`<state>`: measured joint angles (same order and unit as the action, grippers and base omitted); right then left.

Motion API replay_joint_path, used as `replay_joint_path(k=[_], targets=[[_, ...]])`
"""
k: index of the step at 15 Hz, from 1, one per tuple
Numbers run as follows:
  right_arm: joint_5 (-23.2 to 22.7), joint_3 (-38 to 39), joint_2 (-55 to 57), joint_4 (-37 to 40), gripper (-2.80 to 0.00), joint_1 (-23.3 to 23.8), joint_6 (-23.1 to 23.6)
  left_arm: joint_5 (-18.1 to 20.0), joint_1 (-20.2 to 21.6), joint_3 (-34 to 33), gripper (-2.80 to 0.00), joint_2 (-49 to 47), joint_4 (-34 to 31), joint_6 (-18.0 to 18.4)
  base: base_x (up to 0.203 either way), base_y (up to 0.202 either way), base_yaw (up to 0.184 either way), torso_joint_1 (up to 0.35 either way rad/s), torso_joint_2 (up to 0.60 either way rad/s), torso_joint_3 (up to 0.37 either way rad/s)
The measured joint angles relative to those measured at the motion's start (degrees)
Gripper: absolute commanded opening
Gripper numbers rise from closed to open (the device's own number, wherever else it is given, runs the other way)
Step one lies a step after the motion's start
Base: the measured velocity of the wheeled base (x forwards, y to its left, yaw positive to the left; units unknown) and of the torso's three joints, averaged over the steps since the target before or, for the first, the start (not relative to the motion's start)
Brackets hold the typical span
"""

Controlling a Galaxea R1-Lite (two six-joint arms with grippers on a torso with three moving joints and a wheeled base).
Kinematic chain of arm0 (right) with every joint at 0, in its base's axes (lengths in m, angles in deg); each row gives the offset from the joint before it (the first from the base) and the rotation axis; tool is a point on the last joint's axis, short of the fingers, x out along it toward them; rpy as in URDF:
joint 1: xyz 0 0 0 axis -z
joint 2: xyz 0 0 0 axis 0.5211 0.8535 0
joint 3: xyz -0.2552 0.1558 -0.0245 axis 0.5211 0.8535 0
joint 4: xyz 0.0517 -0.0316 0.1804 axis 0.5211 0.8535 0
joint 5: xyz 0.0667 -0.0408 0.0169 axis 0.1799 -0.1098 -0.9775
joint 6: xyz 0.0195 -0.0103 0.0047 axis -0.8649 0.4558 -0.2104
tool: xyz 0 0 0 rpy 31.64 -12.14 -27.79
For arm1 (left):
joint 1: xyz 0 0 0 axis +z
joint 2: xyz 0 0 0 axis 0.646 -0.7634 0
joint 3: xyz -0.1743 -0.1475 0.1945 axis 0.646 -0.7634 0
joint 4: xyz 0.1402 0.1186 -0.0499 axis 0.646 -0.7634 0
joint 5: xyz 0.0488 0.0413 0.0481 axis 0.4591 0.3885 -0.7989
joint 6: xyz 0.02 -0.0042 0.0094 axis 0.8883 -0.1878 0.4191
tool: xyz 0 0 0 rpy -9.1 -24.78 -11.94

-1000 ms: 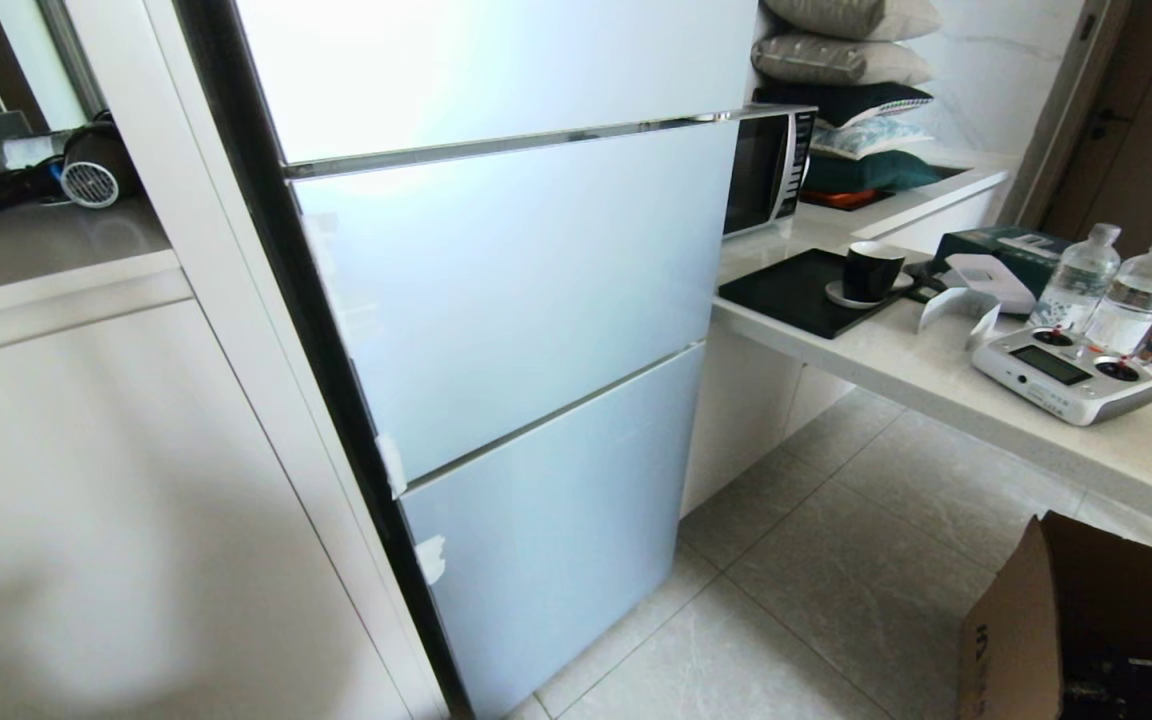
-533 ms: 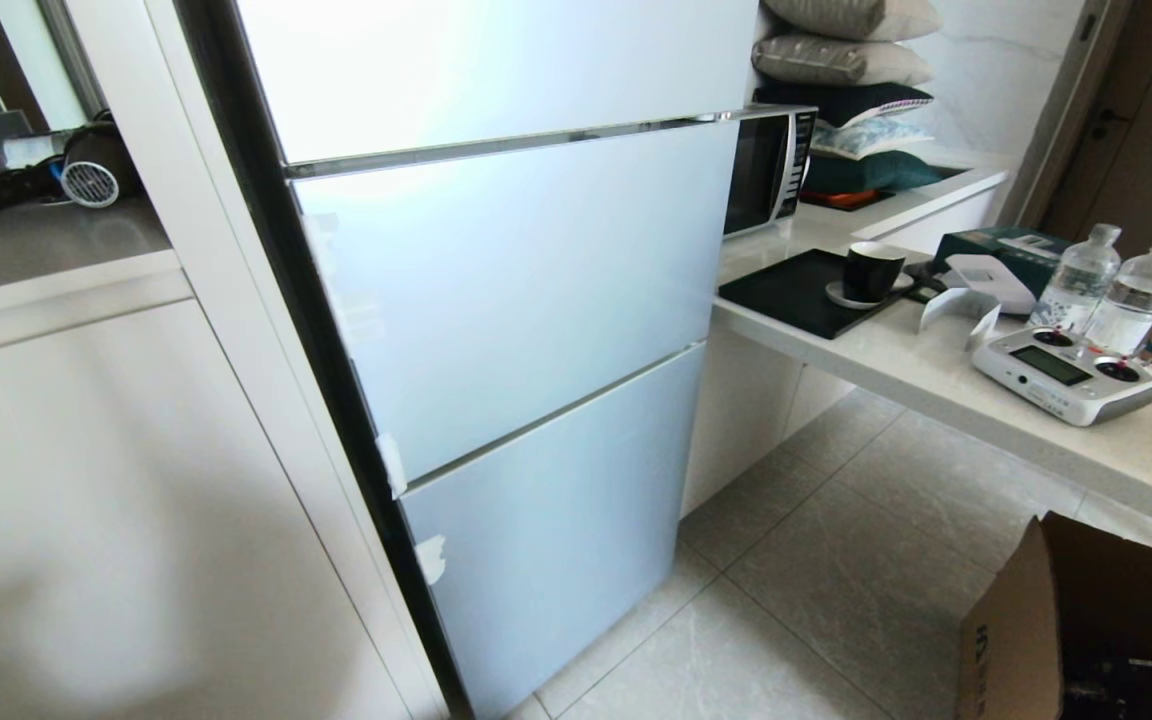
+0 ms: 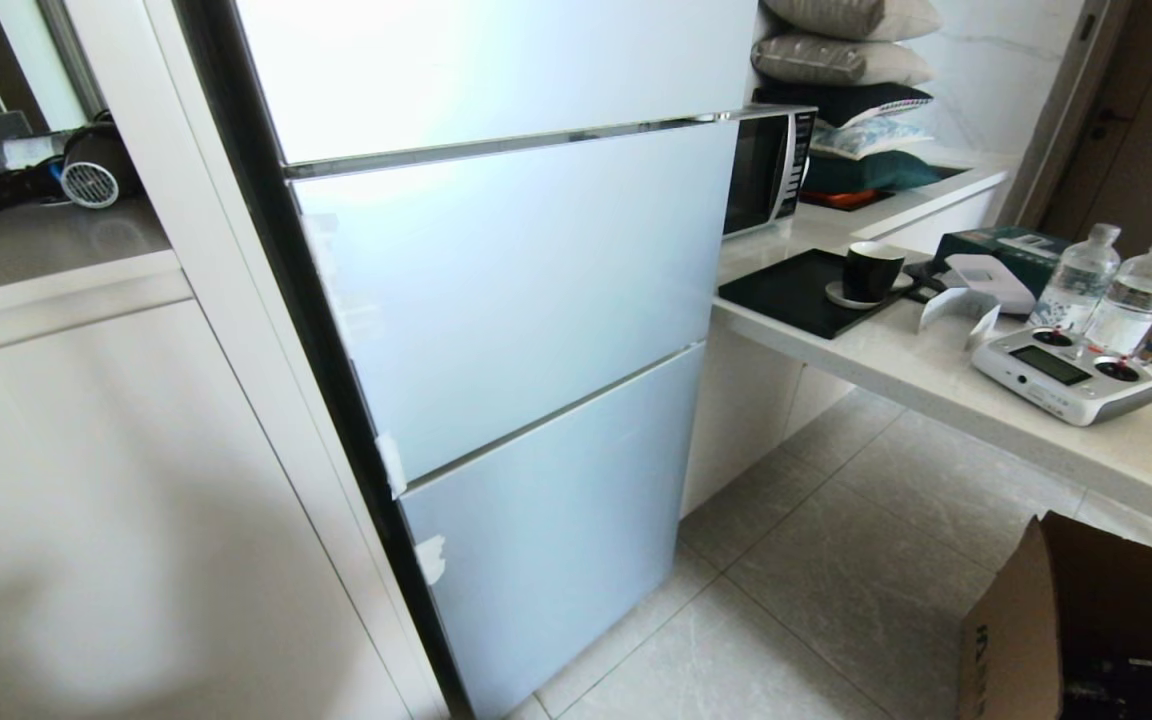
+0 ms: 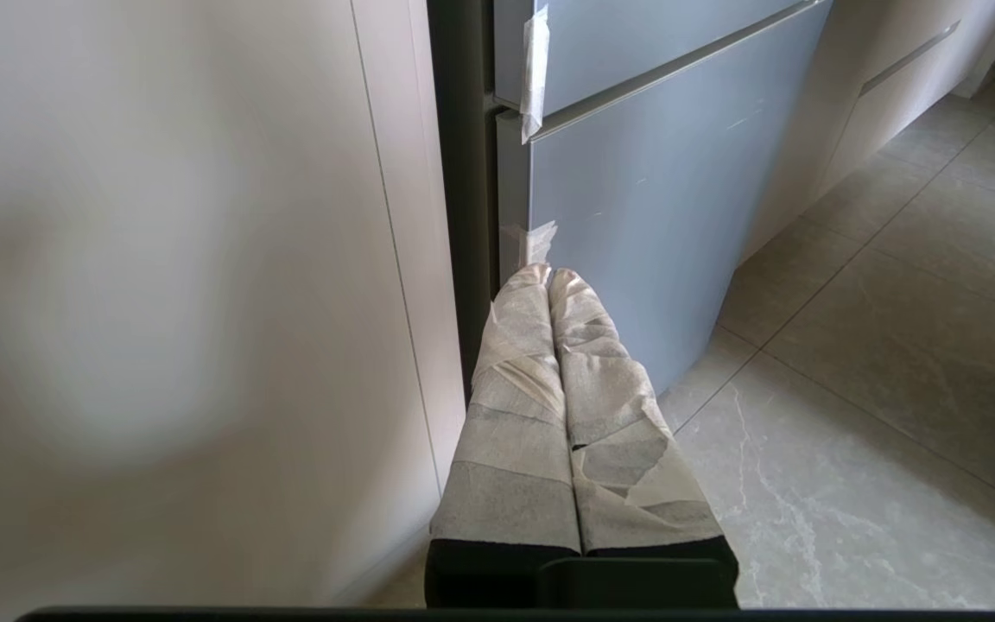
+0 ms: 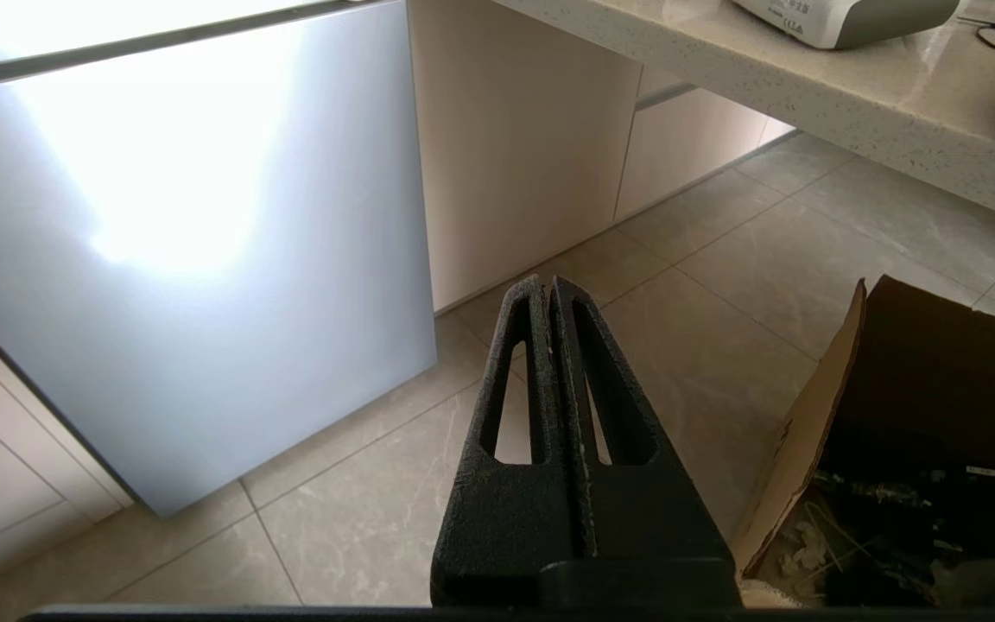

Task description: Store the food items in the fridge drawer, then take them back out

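Below both wrists, your left gripper [image 4: 548, 278] and right gripper [image 5: 547, 287] hang pressed together, holding nothing, near the closed fridge [image 3: 536, 300]. You see neither the drawer nor the food, so a blind reach risks bumping its doors.

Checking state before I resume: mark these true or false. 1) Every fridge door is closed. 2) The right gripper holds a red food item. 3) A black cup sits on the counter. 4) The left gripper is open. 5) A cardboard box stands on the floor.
1) True: the fridge fronts are all shut.
2) False: the right gripper is shut and empty.
3) True: black cup on the counter.
4) False: the left gripper is shut.
5) True: cardboard box.
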<state>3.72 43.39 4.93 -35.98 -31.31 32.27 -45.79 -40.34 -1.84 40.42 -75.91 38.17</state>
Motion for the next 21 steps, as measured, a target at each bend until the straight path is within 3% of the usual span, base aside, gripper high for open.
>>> replay_joint_path(k=[10,13,17,21], targets=[[-0.02,0.00,-0.38,0.07,-2.80,0.00,0.03,0.30,0.02,0.53,-2.80,-0.02,0.25,1.29,0.000,0.000,0.000,0.000,0.00,0.000],[-0.01,0.00,-0.38,0.07,-2.80,0.00,0.04,1.87,0.00,10.58,-2.80,-2.79,1.40,1.48,0.000,0.000,0.000,0.000,0.00,0.000],[-0.02,-0.02,-0.38,0.08,-2.80,0.00,0.04,2.22,-0.01,19.41,-2.80,-20.81,4.24,-1.29,0.000,0.000,0.000,0.000,0.00,0.000],[0.00,0.00,-0.35,0.07,-2.80,0.00,0.03,-1.08,0.05,25.46,-2.80,-48.90,17.86,-3.82,0.000,0.000,0.000,0.000,0.00,0.000]])
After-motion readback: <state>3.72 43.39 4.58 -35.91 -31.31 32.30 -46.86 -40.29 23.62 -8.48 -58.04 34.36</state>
